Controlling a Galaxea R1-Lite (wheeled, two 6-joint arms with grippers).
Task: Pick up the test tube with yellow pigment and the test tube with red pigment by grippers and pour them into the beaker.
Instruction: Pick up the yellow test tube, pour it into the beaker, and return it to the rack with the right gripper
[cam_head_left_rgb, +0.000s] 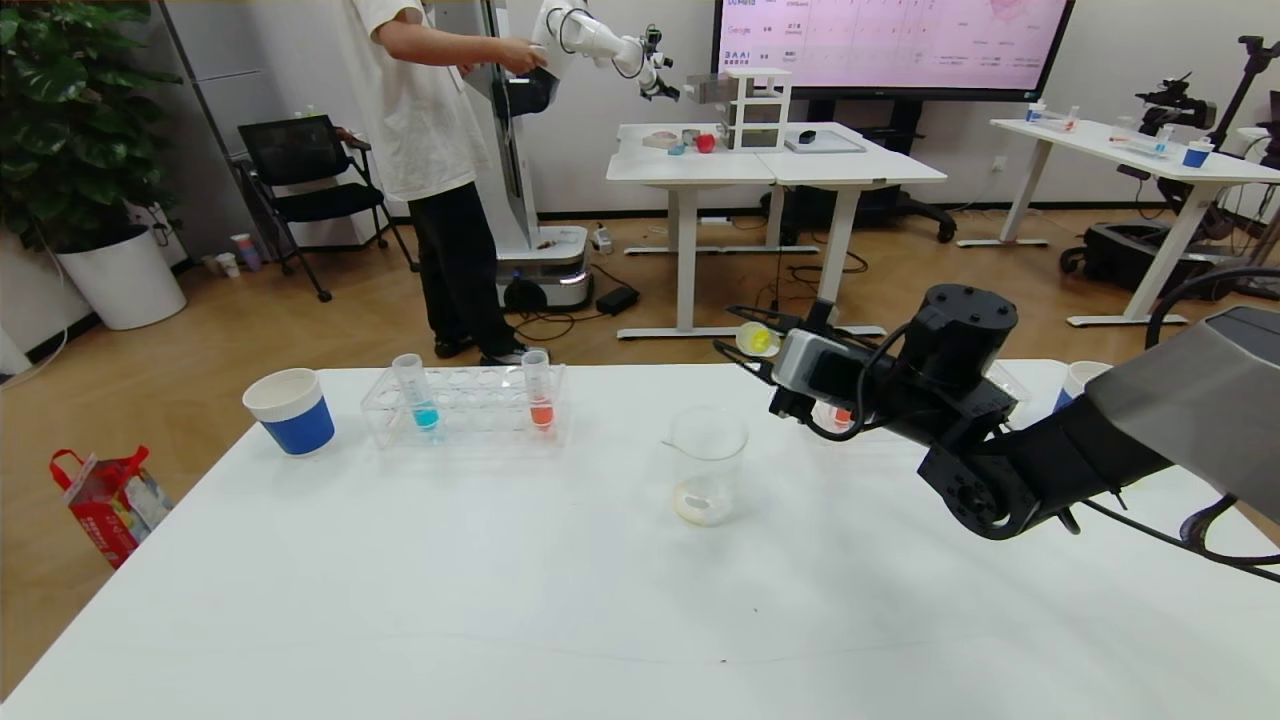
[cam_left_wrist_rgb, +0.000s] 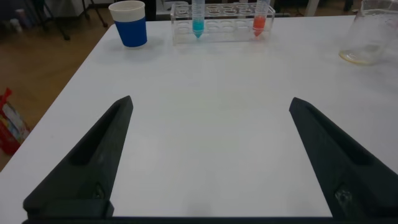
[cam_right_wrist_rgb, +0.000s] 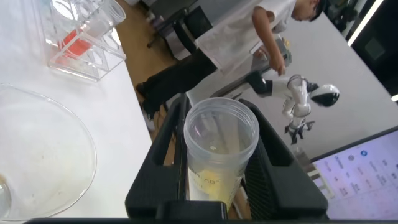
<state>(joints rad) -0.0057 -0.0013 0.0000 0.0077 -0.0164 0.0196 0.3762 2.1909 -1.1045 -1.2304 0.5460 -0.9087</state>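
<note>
Gripping the yellow tube (cam_right_wrist_rgb: 219, 155) right of centre in the head view, the right claw (cam_head_left_rgb: 755, 345) clamps its light, slick plastic wall mid-body, just beyond the beaker (cam_head_left_rgb: 707, 465) on the worktop (cam_head_left_rgb: 500, 600). Left claw (cam_left_wrist_rgb: 211, 155) hangs open.

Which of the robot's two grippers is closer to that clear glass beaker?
The right gripper, gripping the yellow-tinted clear tube, hangs just beyond the clear glass beaker. The left gripper waits open over bare table, farther off.
</note>
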